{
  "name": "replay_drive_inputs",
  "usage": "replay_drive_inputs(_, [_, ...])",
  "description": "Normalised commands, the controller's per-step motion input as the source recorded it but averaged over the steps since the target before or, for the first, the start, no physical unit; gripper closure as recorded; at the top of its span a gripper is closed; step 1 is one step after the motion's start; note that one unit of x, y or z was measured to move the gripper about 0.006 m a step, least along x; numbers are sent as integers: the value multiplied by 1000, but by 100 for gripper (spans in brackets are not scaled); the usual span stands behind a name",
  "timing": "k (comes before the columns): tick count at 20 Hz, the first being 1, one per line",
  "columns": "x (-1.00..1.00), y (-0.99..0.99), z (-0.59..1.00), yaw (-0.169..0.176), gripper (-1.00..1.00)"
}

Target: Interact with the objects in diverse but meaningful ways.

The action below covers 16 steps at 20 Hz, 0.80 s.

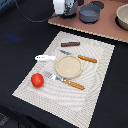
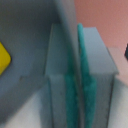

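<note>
In the exterior view, nearest the camera, a red tomato [image 1: 37, 80] sat at the lower left of a pale woven placemat [image 1: 95, 95], close to its left edge. Just right of it lay a fork [image 1: 64, 81] with an orange handle, angled toward the lower right. Touching or just above the fork was a tan round plate [image 1: 69, 66] at the middle of the mat. A white fish shape [image 1: 45, 58] lay left of the plate, at the mat's left edge. A knife [image 1: 80, 56] with an orange handle rested above and right of the plate. Farther up, a brown sausage stick [image 1: 70, 44] lay near the mat's top edge.

Beyond the mat, a pink-brown board [image 1: 107, 27] filled the upper right. On it stood a grey two-handled pot [image 1: 89, 13], and a beige bowl [image 1: 123, 17] was cut by the right edge. The gripper [image 1: 62, 7] hung at the top centre, just left of the pot; its fingers were pressed together.

The wrist view was blurred: a grey block with a teal strip [image 2: 80, 85] filled the centre, and a yellow cheese wedge [image 2: 4, 58] showed at the left edge.
</note>
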Motion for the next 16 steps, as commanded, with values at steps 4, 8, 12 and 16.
replay_drive_inputs(4, [86, 317, -76, 0, 100])
replay_drive_inputs(8, [106, 335, -104, 0, 100])
replay_drive_inputs(12, [79, 307, -156, 0, 100])
replay_drive_inputs(16, [101, 323, -106, 0, 100])
